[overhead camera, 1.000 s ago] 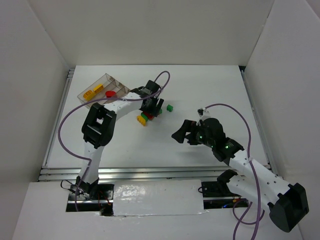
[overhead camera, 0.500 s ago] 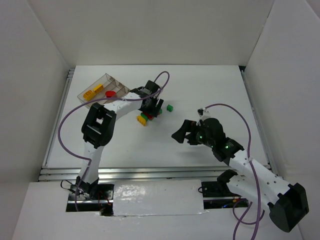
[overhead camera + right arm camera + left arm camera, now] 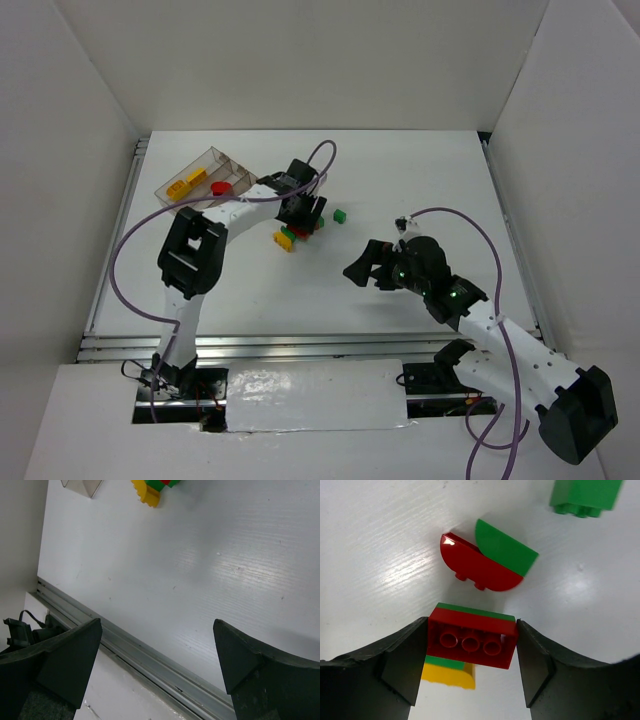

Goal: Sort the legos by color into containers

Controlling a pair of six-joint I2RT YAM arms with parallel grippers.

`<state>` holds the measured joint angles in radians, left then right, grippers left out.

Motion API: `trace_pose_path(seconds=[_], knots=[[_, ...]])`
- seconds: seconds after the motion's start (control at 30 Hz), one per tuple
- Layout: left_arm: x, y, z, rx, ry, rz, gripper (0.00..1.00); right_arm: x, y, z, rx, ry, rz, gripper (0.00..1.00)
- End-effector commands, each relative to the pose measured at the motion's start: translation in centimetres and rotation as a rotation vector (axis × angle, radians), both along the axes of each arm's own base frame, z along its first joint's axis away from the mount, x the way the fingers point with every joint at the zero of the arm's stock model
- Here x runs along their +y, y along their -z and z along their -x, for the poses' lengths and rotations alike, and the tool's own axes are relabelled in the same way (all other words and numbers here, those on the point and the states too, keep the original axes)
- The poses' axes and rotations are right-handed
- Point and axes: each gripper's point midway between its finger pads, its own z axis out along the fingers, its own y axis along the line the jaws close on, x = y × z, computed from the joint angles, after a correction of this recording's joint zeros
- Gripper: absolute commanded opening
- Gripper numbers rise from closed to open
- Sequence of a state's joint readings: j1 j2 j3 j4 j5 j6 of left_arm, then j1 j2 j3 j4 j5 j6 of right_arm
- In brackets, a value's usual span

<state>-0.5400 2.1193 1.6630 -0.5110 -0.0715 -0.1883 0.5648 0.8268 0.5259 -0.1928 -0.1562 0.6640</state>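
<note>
My left gripper [image 3: 472, 652] has both jaws pressed against the ends of a red lego [image 3: 470, 630], studs-down side facing the camera. This lego lies over a green lego [image 3: 442, 663] and a yellow lego [image 3: 447, 676]. Just beyond lie a red half-round lego [image 3: 477, 572], a green half-round lego [image 3: 506, 551] and a green brick [image 3: 585, 495]. From above, the left gripper [image 3: 305, 222] is over this cluster, and a lone green lego [image 3: 340, 215] sits to its right. The containers tray [image 3: 190, 165] at the far left holds two yellow legos [image 3: 187, 183] and a red lego [image 3: 222, 185]. My right gripper [image 3: 358, 268] hovers open and empty.
White walls enclose the table on three sides. A metal rail [image 3: 165, 670] runs along the near edge, below the right gripper [image 3: 156, 630]. The yellow lego [image 3: 147, 492] and a tray corner [image 3: 82, 485] show at the top of the right wrist view.
The left jaws have closed inward onto the red lego. The left arm shifted only slightly. The right arm has not moved.
</note>
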Motion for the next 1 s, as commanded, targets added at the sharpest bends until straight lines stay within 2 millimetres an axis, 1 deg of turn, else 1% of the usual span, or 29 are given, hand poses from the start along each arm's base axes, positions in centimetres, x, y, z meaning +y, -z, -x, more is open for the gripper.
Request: trace_pose_path(seconds=[0.0,0.03,0.07,0.1,0.13,0.17,0.2,0.23,0.27,0.3,0.33,0.37,0.4,0.43,0.47,0.5,0.53,0.57,0.6,0.63,0.67,0.7,0.73,0.77,0.8,0.83,0.87,0.93,0.97], knots=[[-1.4,-6.1,-0.1,-0.092,0.027,0.132,0.0,-0.1,0.0,-0.4,-0.013,0.016,-0.009,1.0],[-1.6,-7.6,0.2,-0.111,0.036,0.156,0.0,-0.3,-0.1,-0.6,-0.016,0.034,-0.006,1.0],[-1.8,-8.6,0.4,-0.119,0.038,0.181,0.0,-0.4,-0.2,-0.7,-0.015,0.044,-0.012,1.0],[-1.9,-9.1,0.7,-0.121,0.042,0.199,0.0,-0.4,-0.6,-0.6,-0.028,0.045,-0.021,1.0],[-2.2,-11.2,1.0,-0.15,0.04,0.243,0.0,-0.2,-1.2,-0.5,-0.059,0.02,-0.034,1.0],[-2.7,-11.9,1.8,-0.139,0.056,0.287,0.0,0.0,-1.7,-0.4,-0.083,0.001,-0.044,1.0],[-3.0,-12.7,2.3,-0.14,0.062,0.322,0.0,0.0,-2.8,-0.2,-0.123,-0.016,-0.066,0.99],[-3.4,-15.2,2.7,-0.179,0.077,0.383,0.0,0.1,-3.4,-0.1,-0.15,-0.034,-0.072,1.0],[-3.6,-15.6,3.6,-0.164,0.077,0.425,0.0,0.5,-4.5,0.2,-0.173,-0.063,-0.094,1.0],[-4.5,-16.6,4.8,-0.144,0.125,0.491,0.0,0.6,-5.2,0.3,-0.191,-0.077,-0.103,1.0],[-4.8,-19.0,5.9,-0.167,0.143,0.556,0.0,0.7,-5.7,0.4,-0.206,-0.094,-0.105,1.0],[-5.1,-19.6,6.7,-0.17,0.169,0.6,0.0,0.9,-6.3,0.5,-0.225,-0.112,-0.111,1.0],[-5.9,-20.7,8.3,-0.148,0.23,0.673,0.0,1.4,-7.4,1.3,-0.254,-0.17,-0.137,1.0],[-5.9,-23.3,9.7,-0.165,0.246,0.746,0.0,1.6,-8.1,1.8,-0.298,-0.216,-0.144,1.0],[-6.1,-24.2,10.8,-0.16,0.271,0.798,0.0,2.0,-9.4,2.4,-0.354,-0.262,-0.173,1.0],[-6.7,-24.7,12.2,-0.151,0.337,0.87,0.0,2.3,-10.6,3.8,-0.397,-0.329,-0.205,1.0],[-6.7,-26.4,13.7,-0.14,0.355,0.936,0.0,2.3,-11.3,4.2,-0.433,-0.355,-0.211,1.0],[-6.7,-26.0,14.7,-0.099,0.358,0.967,0.0,2.3,-12.2,4.6,-0.467,-0.374,-0.215,1.0],[-6.9,-27.0,15.0,-0.121,0.381,1.012,0.0,2.1,-13.0,5.1,-0.507,-0.388,-0.218,1.0],[-7.0,-28.0,16.4,-0.07,0.387,1.064,0.0,2.0,-13.4,5.3,-0.545,-0.398,-0.209,1.0],[-7.0,-27.4,16.9,-0.029,0.369,1.086,0.0,1.8,-14.9,5.4,-0.61,-0.389,-0.221,1.0],[-7.0,-28.3,17.4,-0.04,0.383,1.126,0.0,1.5,-15.3,5.2,-0.632,-0.371,-0.214,1.0],[-7.2,-28.6,18.0,0.011,0.368,1.163,0.0,1.4,-15.8,5.1,-0.646,-0.361,-0.214,1.0],[-7.1,-27.9,18.7,0.056,0.362,1.18,0.0,1.4,-16.2,5.2,-0.659,-0.363,-0.216,1.0],[-7.2,-27.9,19.1,0.077,0.356,1.197,0.0,1.5,-16.8,5.2,-0.676,-0.371,-0.217,0.99],[-7.4,-28.9,19.8,0.088,0.364,1.237,0.0,1.8,-17.0,5.5,-0.679,-0.395,-0.231,1.0],[-7.5,-28.7,20.4,0.107,0.372,1.249,0.0,2.1,-18.0,5.7,-0.707,-0.41,-0.261,1.0],[-7.9,-29.9,21.9,0.107,0.418,1.283,0.0,2.7,-18.3,5.3,-0.649,-0.412,-0.309,1.0],[-8.0,-29.9,22.3,0.108,0.425,1.287,0.0,3.2,-18.4,4.9,-0.618,-0.423,-0.315,1.0]])
